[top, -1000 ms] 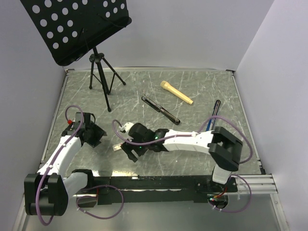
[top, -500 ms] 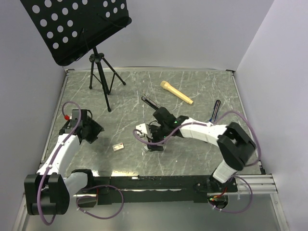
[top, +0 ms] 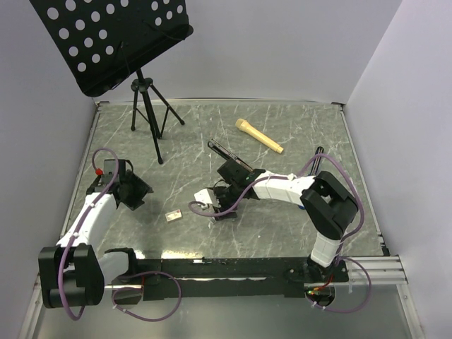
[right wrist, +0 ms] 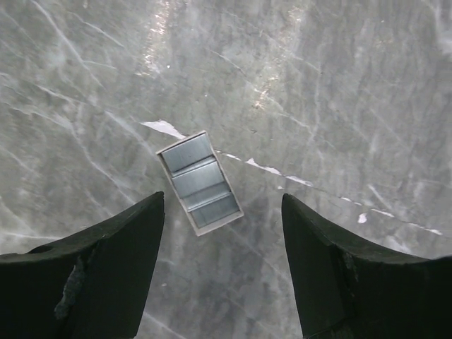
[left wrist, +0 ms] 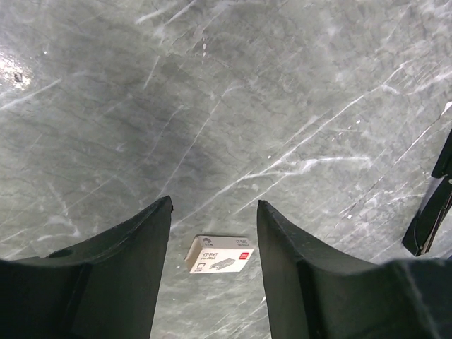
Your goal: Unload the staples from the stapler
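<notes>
The stapler (top: 221, 150) is a slim black bar lying mid-table, its near end hidden under my right arm. My right gripper (top: 223, 207) hovers just in front of it. In the right wrist view that gripper (right wrist: 222, 197) is open above the table. A small pale tray of silvery staples (right wrist: 198, 183) lies between its fingertips, nearer the left one, untouched. My left gripper (top: 135, 193) sits at the table's left side. In its wrist view the left gripper (left wrist: 214, 203) is open, with nothing between its fingers.
A small labelled cardboard box (left wrist: 220, 254) (top: 173, 217) lies on the table between the two grippers. A black music stand on a tripod (top: 147, 106) stands back left. A tan handle (top: 259, 135) and a pen (top: 316, 159) lie further back and right.
My right gripper has swung from beside the small box rightward and back, to just in front of the stapler. The left gripper has barely moved.
</notes>
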Controlling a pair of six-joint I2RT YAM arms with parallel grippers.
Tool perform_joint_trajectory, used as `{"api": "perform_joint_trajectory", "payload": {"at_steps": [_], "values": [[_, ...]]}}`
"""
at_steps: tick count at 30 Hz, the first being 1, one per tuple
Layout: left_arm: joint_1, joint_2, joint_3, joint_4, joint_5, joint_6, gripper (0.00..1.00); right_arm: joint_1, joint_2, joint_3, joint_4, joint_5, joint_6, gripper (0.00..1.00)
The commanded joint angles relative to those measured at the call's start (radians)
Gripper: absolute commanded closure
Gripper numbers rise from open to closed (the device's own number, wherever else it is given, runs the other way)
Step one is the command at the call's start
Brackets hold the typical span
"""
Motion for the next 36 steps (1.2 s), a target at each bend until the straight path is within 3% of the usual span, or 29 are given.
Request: {"api": "perform_joint_trajectory", "payload": {"at_steps": [1, 26, 36], "values": [[0.009, 0.01, 0.022, 0.023, 0.022, 0.016, 0.44, 0.029, 0.014, 0.002, 0.052, 0.025, -0.093, 0.27], [0.022, 0.053, 0.033, 0.0, -0.006, -0.011, 0.46, 0.099, 0.072, 0.057, -0.028, 0.059, -0.161, 0.34], [0.025, 0.06, 0.041, -0.007, -0.02, -0.009, 0.46, 0.111, 0.107, 0.102, -0.068, 0.037, -0.158, 0.47]]}}
